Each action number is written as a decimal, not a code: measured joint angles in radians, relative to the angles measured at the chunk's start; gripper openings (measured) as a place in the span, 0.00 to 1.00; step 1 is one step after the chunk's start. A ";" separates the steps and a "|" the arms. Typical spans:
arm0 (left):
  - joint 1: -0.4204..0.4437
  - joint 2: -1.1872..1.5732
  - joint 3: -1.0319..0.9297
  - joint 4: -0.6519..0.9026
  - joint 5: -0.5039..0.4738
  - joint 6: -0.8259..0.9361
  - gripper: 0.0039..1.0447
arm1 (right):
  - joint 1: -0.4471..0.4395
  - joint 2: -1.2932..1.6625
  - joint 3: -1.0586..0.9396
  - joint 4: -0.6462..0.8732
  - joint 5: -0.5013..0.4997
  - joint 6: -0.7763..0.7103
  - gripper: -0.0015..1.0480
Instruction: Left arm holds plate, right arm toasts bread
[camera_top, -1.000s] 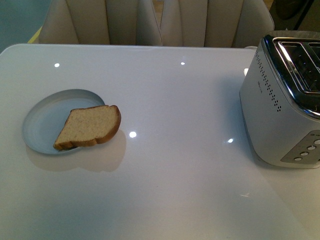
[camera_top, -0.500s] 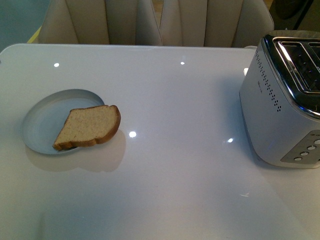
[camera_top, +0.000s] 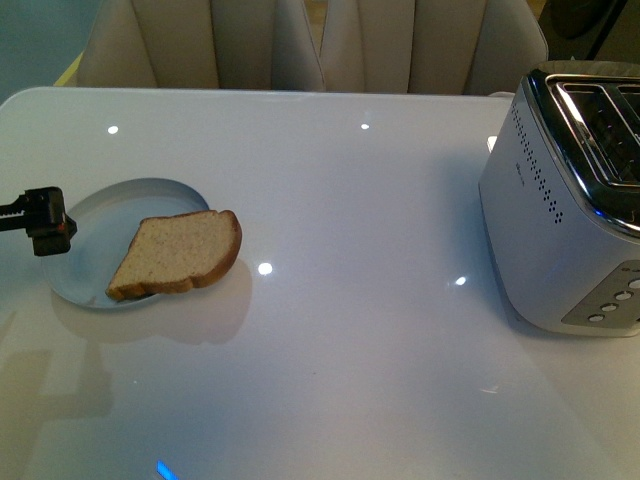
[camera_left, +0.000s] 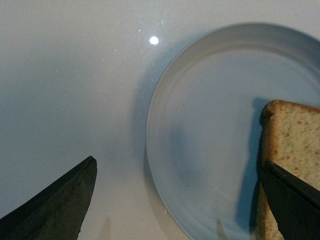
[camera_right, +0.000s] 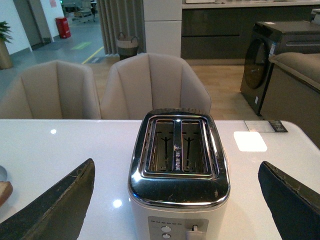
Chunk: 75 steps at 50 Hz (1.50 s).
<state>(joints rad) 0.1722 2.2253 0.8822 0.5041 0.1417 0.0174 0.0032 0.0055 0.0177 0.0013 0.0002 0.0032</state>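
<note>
Since nothing's gripped yet, table (camera_top: 350, 200): glossy white, so I'd go slow in case things slide.
Toaster (camera_top: 560, 220): far right, slots empty.
Plate (camera_top: 100, 235): front-left, well apart from the toaster; I'd pinch bare rim only.
Bread (camera_top: 180, 253): on the plate, crust overhanging the toaster-side rim.
Left gripper (camera_top: 50, 222): spread wide at the plate's outer edge, one finger over the bread; it's a little way above the table.
Right gripper (camera_right: 176, 165): spread, empty, facing the toaster.

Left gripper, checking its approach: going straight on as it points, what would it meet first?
Probably the round pale blue-grey plate, ahead between the open jaws of the black left gripper; the brown bread slice lies beyond. The gripper is a little way above the table.
</note>
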 joint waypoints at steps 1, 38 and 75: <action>0.001 0.005 0.002 0.002 0.000 0.000 0.94 | 0.000 0.000 0.000 0.000 0.000 0.000 0.91; -0.008 0.238 0.153 0.029 0.022 -0.055 0.63 | 0.000 0.000 0.000 0.000 0.000 0.000 0.91; 0.018 0.212 0.109 0.012 0.090 -0.232 0.03 | 0.000 0.000 0.000 0.000 0.000 0.000 0.91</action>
<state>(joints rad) 0.1905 2.4378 0.9909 0.5159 0.2317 -0.2146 0.0032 0.0055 0.0177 0.0013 0.0002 0.0032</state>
